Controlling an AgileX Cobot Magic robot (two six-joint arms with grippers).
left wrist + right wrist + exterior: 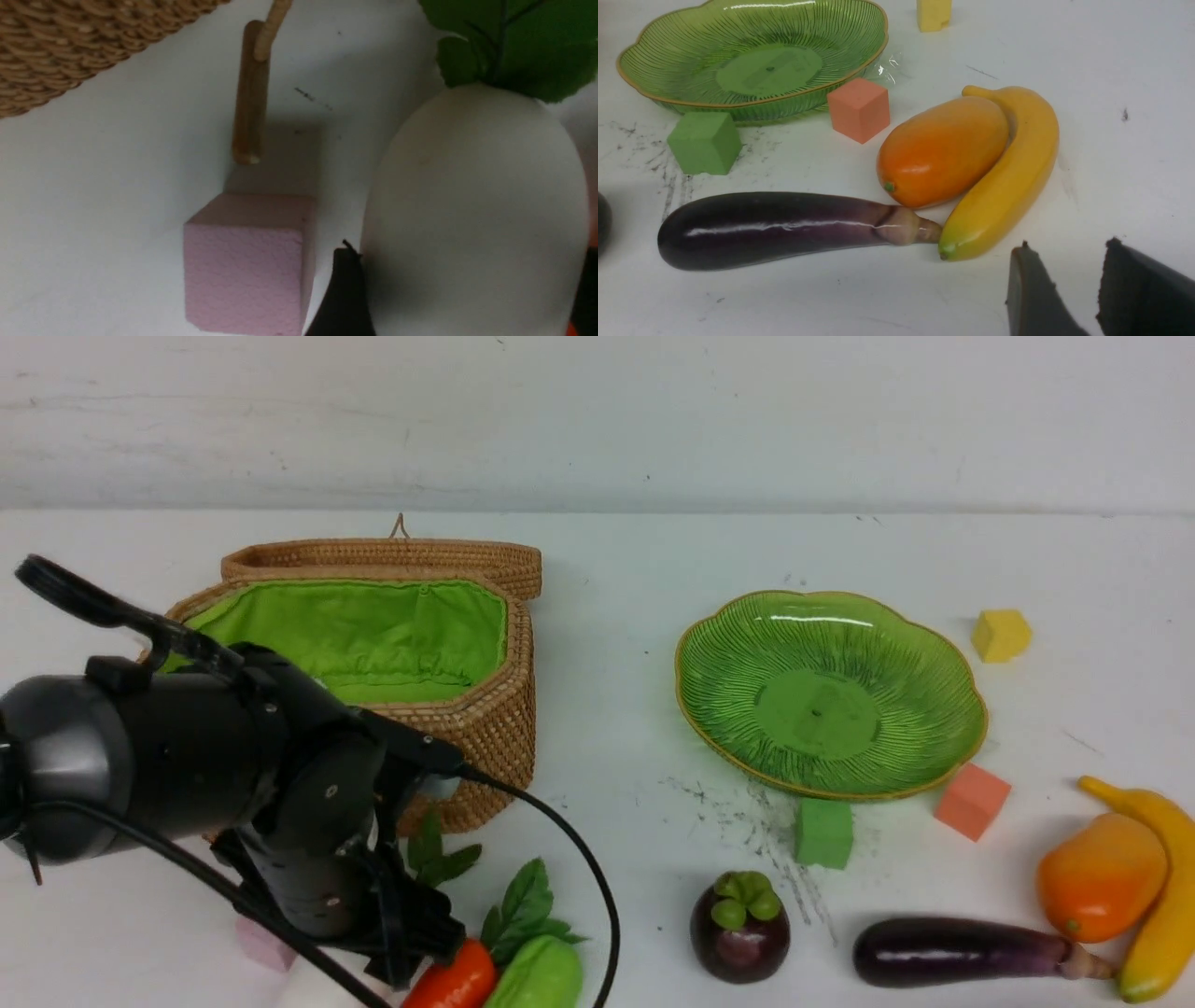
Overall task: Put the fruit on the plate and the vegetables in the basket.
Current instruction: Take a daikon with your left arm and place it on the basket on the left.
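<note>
1. Radish (476, 200) lies on the white table (635, 821) at my far left, green leaves toward the basket (485, 719). My left gripper (467, 252) straddles it, jaws wide, with a finger (345, 289) close against its flank on either side. Whether they press on it I cannot tell.
2. Just outside the radish sits a pink foam cube (247, 261), apart from it. A wooden toggle (251, 93) lies between that cube and the basket wall.
3. Right of that gripper the carrot (457, 980) and the light-green leafy vegetable (541, 975) lie side by side.
4. Behind my left arm the basket stands with its lid (392, 560) thrown back and the green lining showing.
5. The mangosteen (739, 929) sits alone near the front middle, well apart from my left gripper.
6. Behind it and to the right is the plate (831, 644). A green foam cube (824, 833) and an orange foam cube (859, 108) sit just beside its near rim, and a yellow foam cube (1001, 635) sits off its far right.
7. The eggplant (770, 228) lies lengthwise right of the mangosteen, its stem meeting the green tip of the banana (1013, 177). The mango (941, 149) rests against the banana's inner curve.
8. My right gripper (1069, 245) hangs near that banana tip, touching nothing, jaws slightly parted with bare table between them.
</note>
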